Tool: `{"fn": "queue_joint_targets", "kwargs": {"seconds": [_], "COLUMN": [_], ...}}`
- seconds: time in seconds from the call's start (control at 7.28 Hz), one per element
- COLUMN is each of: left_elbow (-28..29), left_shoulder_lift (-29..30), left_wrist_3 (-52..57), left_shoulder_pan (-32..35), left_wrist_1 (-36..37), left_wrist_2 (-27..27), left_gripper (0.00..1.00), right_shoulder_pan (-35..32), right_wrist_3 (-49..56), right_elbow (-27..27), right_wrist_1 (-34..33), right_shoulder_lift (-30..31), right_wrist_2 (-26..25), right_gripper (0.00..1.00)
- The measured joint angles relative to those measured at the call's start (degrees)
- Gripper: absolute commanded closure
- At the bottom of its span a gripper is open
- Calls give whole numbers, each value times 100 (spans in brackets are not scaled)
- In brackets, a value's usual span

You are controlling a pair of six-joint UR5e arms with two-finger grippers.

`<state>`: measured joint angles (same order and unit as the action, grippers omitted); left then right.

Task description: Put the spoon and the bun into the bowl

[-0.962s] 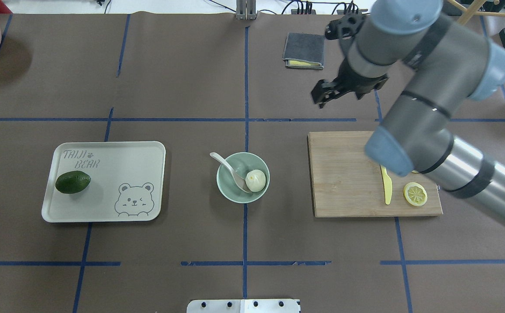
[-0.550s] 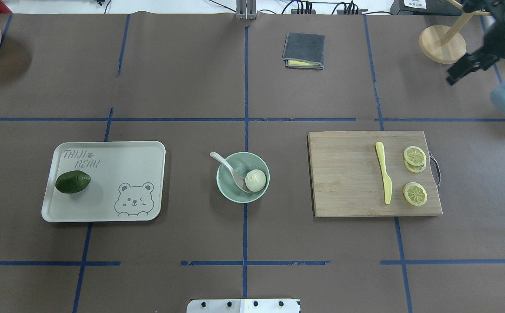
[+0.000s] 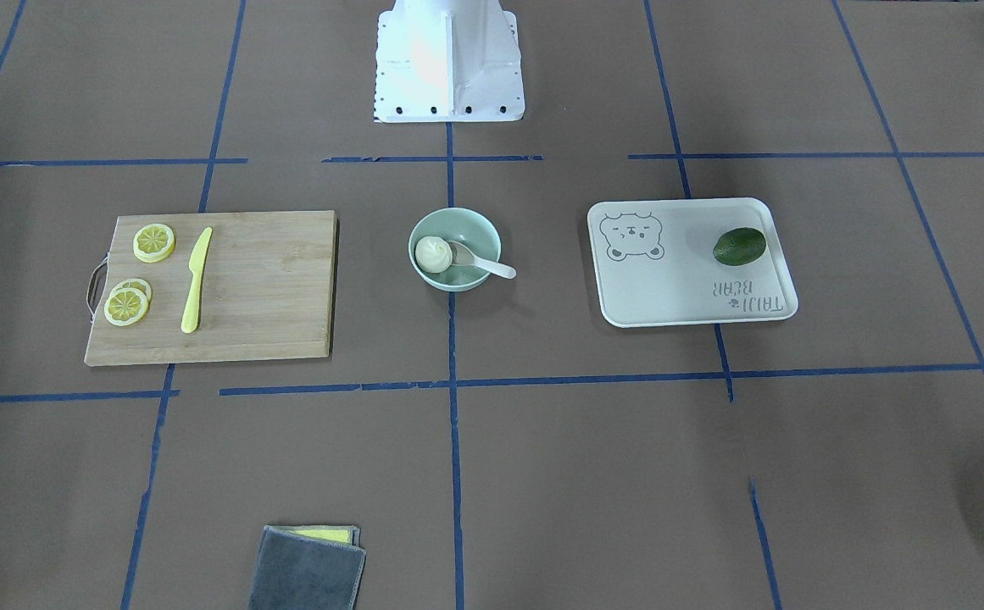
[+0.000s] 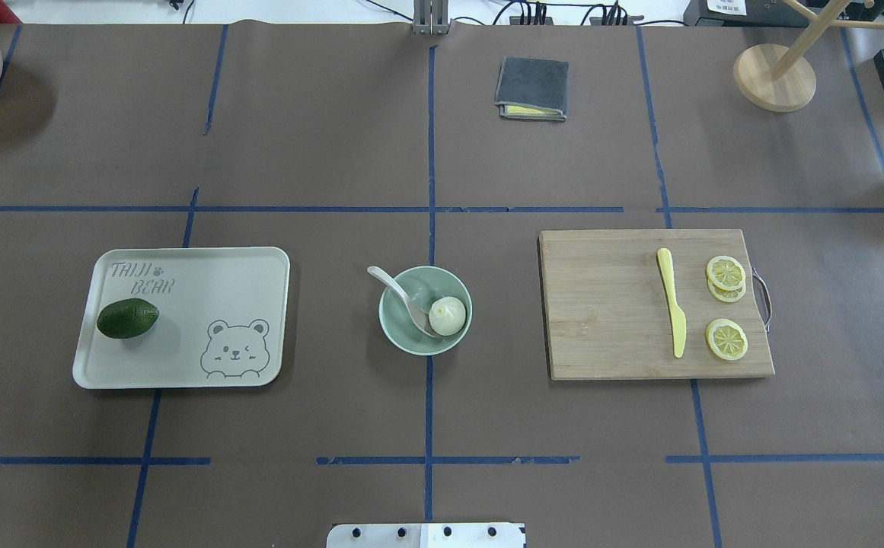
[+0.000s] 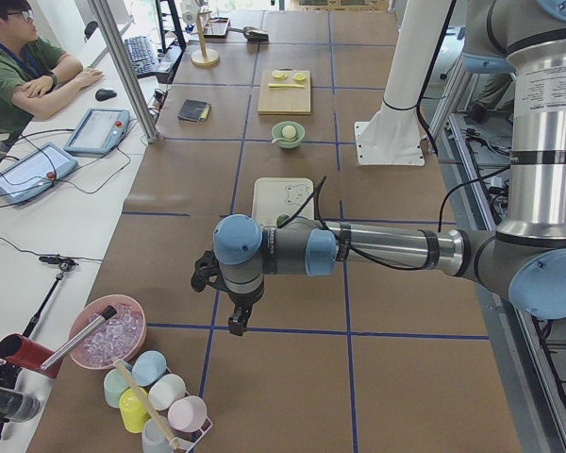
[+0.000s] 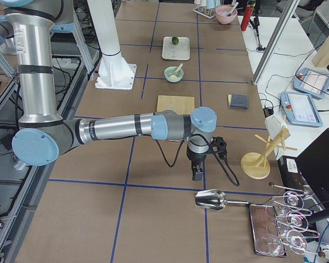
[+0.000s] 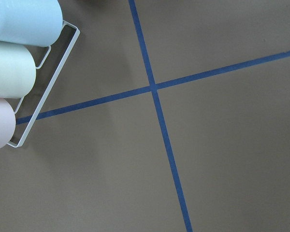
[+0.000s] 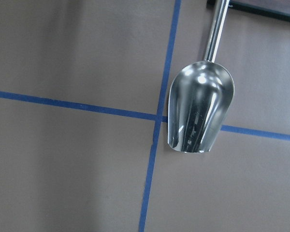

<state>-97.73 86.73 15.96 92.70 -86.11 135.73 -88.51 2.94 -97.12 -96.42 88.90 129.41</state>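
The bun is sitting inside the bowl, toward the robot's right side of it. The spoon is lying in the bowl too, its scoop touching the bun and its handle sticking out over the rim on the far left. The bowl is standing in the middle of the table, on a blue tape line.

On the robot's left, well apart from the bowl, a white tray with a bear drawing is holding a dark green fruit. On the right, a cutting board is carrying a yellow knife and lemon slices beside it. A folded grey cloth is lying at the far edge.

Both arms are hanging far out at the table's ends. The left gripper is pointing down near a rack of cups, and the right gripper is hanging above a metal scoop. Neither is touching anything that can be seen. How far either gripper is spread I cannot tell, since only the side views are showing them.
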Motion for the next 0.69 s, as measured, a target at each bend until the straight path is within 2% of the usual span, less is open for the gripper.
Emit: {"fn": "queue_joint_targets", "kwargs": {"seconds": [0.69], "left_elbow": [-6], "left_shoulder_lift": [-33], "left_wrist_3": [-6], "left_shoulder_pan": [2], "left_wrist_1": [-2], "left_wrist_2": [-3], "left_gripper": [0], "right_shoulder_pan": [-77], "right_wrist_3": [-1], "right_elbow": [162], "right_wrist_1": [18], "right_shoulder_lift": [205], "right_wrist_2": [102], "right_gripper": [0]}}
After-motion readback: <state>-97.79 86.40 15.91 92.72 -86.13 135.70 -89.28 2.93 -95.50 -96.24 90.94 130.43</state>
